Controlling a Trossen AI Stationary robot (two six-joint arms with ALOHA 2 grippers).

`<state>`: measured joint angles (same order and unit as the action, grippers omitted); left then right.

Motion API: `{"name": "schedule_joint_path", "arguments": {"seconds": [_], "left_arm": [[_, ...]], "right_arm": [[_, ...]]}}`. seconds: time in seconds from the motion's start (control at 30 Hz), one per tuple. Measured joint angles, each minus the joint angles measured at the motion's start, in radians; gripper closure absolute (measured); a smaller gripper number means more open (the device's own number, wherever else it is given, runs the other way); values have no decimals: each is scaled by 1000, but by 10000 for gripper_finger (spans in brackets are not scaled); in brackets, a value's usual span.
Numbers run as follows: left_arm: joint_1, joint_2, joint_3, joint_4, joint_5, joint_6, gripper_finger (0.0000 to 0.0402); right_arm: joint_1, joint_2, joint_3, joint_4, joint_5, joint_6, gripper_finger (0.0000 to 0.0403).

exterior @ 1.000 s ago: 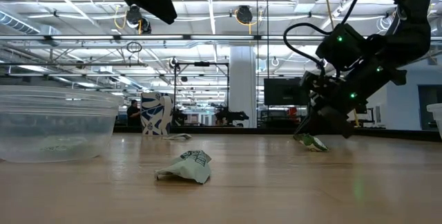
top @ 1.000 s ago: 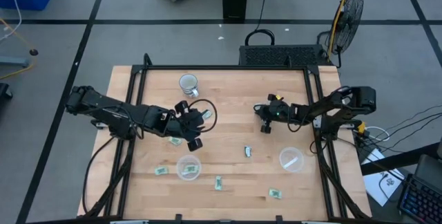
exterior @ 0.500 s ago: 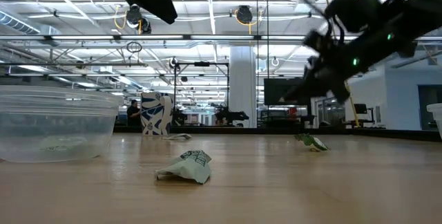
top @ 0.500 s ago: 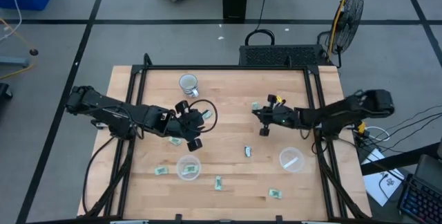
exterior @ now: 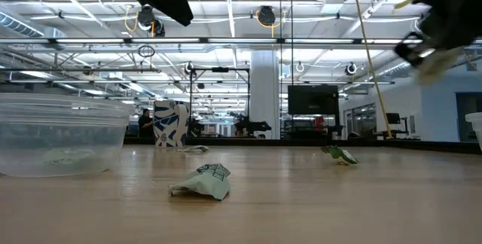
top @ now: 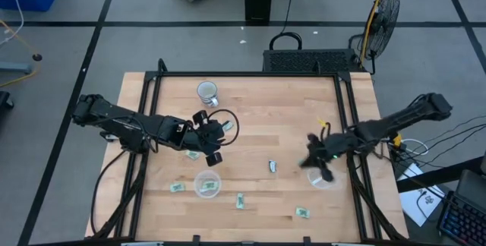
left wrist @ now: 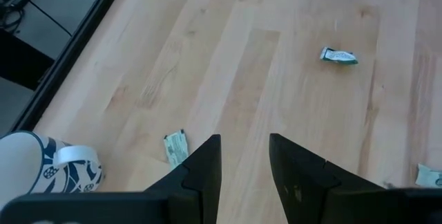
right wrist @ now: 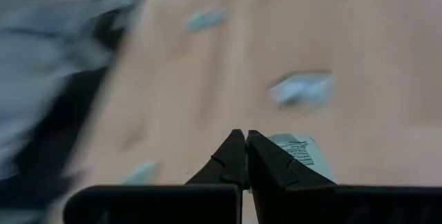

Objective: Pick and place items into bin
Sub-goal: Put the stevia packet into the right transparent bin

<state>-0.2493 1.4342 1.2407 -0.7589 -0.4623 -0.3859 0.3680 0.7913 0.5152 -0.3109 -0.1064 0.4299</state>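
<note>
From above, the left gripper [top: 215, 141] hangs over the wooden table [top: 250, 98] a little left of the middle, below the white-and-grey mug [top: 207, 93]. The right gripper [top: 319, 162] is over the right side of the table, at the edge of a clear cup [top: 322, 178]. A second clear cup [top: 206, 184] stands near the front edge, left of the middle. Small wrapped pieces lie scattered on the wood: one [top: 272, 167] between the two cups, one [top: 177, 188] left of the second cup, one [top: 240, 200] right of it, and one [top: 303, 213] near the front at the right.

From table height, a crumpled wrapped piece [exterior: 202, 181] lies in front on the wood, and another [exterior: 340, 154] lies farther back at the right. The near clear cup [exterior: 60, 135] is at the left, with the mug [exterior: 171, 123] behind it. The right gripper [exterior: 440, 18] is blurred in the upper right corner.

In the left wrist view the two fingers [left wrist: 207, 165] stand apart with nothing between them; a wrapped piece [left wrist: 175, 146] lies just beside one finger and another [left wrist: 339, 56] farther off.

In the right wrist view the fingers [right wrist: 236, 156] are pressed together, and a whitish wrapped piece [right wrist: 302, 153] is pinched at their side. Further pieces on the table are blurred.
</note>
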Motion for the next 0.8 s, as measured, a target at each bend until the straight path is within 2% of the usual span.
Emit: {"name": "schedule_joint_path", "arguments": {"seconds": [0.23, 0.4, 0.5, 0.8], "left_arm": [[0, 0, 0, 3, -7, 17, 273], [0, 0, 0, 3, -8, 15, 273], [0, 0, 0, 3, -10, 15, 273], [0, 0, 0, 4, -10, 7, 273]], "right_arm": [[134, -96, 0, -185, -106, 360, 403], [167, -85, -13, -324, -29, 465, 403], [167, -72, -46, -298, 2, 474, 403], [167, -68, -200, -88, 2, 524, 385]]}}
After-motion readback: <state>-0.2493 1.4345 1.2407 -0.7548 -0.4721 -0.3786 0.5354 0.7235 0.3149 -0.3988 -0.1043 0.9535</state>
